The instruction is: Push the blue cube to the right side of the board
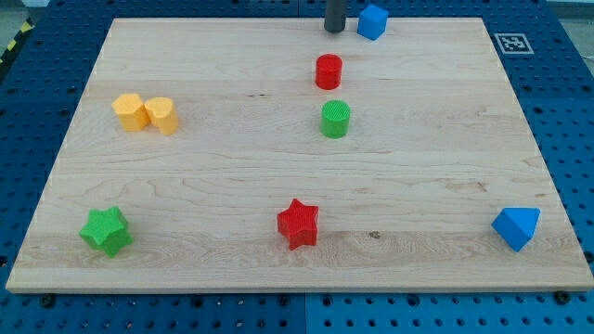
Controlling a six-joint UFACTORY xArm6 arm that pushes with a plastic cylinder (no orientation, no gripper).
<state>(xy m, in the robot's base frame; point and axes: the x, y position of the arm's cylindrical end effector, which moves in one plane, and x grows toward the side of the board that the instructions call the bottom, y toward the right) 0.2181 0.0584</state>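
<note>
The blue cube (372, 20) sits at the view's top edge of the wooden board (232, 186), a little right of centre. My tip (334, 30) is just to the cube's left, a small gap apart, also at the top edge. A second blue block (516, 227), wedge-like in shape, lies near the bottom right corner.
A red cylinder (329, 71) and a green cylinder (335, 120) stand below my tip. Two yellow blocks (146, 112) touch at the left. A green star (106, 231) is at bottom left, a red star (298, 224) at bottom centre. A marker tag (511, 42) is at top right.
</note>
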